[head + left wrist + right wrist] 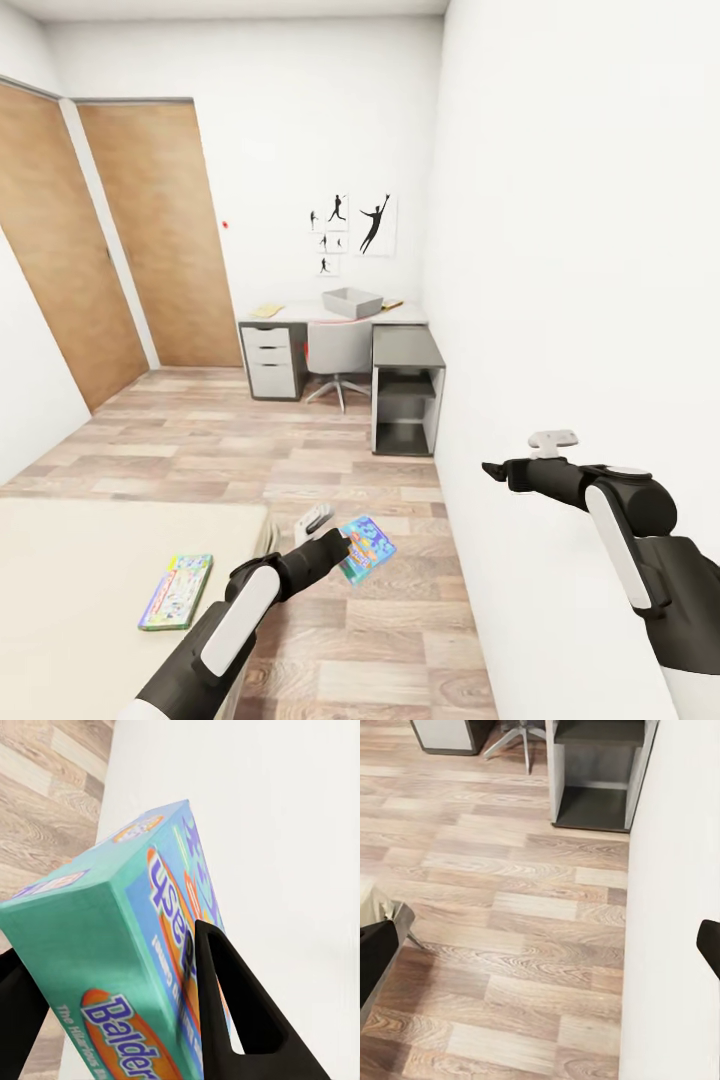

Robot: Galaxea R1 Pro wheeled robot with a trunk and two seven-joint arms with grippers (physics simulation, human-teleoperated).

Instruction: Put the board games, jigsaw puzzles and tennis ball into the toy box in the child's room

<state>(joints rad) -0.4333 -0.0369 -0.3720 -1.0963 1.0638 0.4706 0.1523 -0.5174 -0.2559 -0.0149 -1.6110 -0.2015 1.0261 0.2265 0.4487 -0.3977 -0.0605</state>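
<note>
Head view: a teal board game box [366, 547] is held clamped in the left gripper [340, 548], off the bed and above the wood floor [330, 460], just past the bed's far right corner. The left arm is extended forward from the lower frame edge, forearm angled up toward the box. A second board game [177, 591] lies flat on the bed [70, 590], near its right edge and close beside the left forearm. The right gripper [495, 469] is held out level beside the right-hand wall [580, 250]; whether it is open cannot be told here. At the far wall a desk [300, 313] carries a grey toy box [352, 301] toward its right end, with a chair [338, 352] pushed under it and a shelf unit [407, 390] at its right. Open floor runs between bed and desk.

Left wrist view: the board game box [127, 967] is seen tilted between the two dark fingers [225, 1012], one pressed on its printed face, the other at its opposite side.

Right wrist view: the right gripper's fingers [379, 952] are spread wide at opposite frame edges, nothing between them. Below lie bare floor planks [510, 907], the wall edge, and the shelf unit [596, 772]. A pale corner beside one finger is probably the bed.
</note>
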